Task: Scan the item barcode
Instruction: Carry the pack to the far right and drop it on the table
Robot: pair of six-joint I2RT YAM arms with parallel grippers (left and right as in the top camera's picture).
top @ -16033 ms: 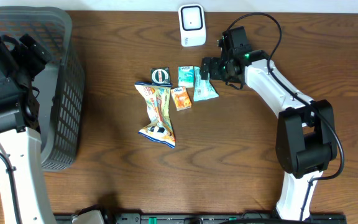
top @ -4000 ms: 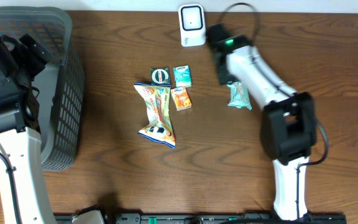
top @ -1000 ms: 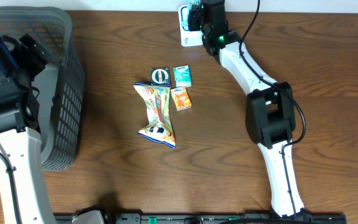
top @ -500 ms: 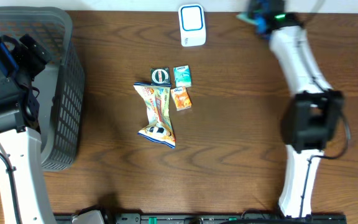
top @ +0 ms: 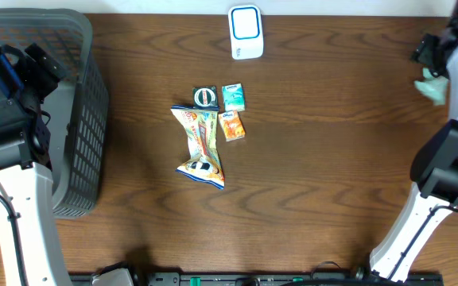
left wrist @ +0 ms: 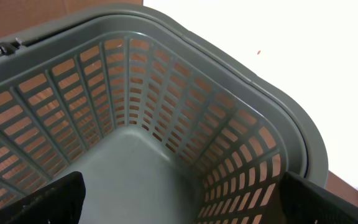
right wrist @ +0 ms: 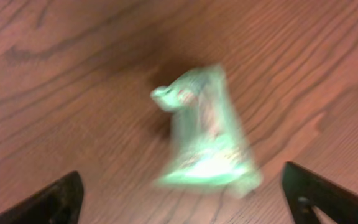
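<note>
The green packet (right wrist: 207,134) is seen, blurred, at the far right of the table (top: 332,159), well apart from the scanner (top: 246,32). The right gripper (right wrist: 180,171) is spread wide around it, not touching. Other snacks (top: 201,147) are laid in the middle. The left gripper (left wrist: 182,180) is held wide over the basket (left wrist: 166,81).

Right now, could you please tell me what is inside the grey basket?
In the grey basket only its bare floor and slatted walls show; the left fingers cover the lower corners.

Dark wood-grain table (top: 332,159), pale strip (top: 165,6) beyond far edge (wall or floor unclear)
</note>
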